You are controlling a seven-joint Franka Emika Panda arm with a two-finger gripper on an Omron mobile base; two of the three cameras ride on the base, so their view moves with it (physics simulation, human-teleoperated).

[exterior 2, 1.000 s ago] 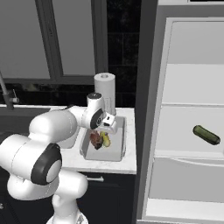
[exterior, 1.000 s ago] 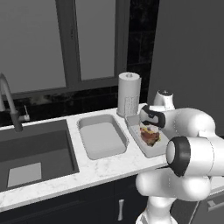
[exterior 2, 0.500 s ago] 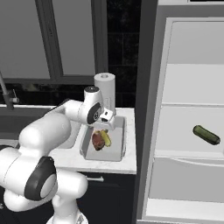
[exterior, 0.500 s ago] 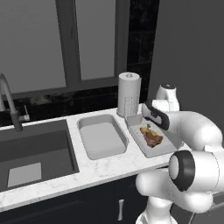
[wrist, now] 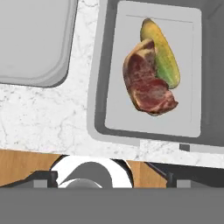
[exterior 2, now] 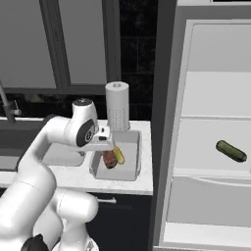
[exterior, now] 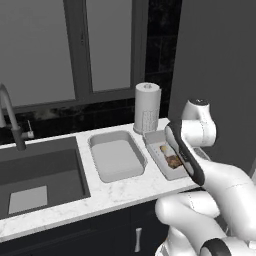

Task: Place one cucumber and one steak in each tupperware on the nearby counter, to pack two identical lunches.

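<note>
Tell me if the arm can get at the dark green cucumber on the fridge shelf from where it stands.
Probably yes. The dark green cucumber lies alone on an open fridge shelf with nothing in front. The gripper hangs above the right tupperware, so the arm must swing right.

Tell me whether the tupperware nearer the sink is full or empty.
Empty: the tupperware nearer the sink shows only bare grey floor.

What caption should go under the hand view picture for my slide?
A steak and a yellowish-green cucumber lie touching in one grey tupperware on the marble counter.
</note>
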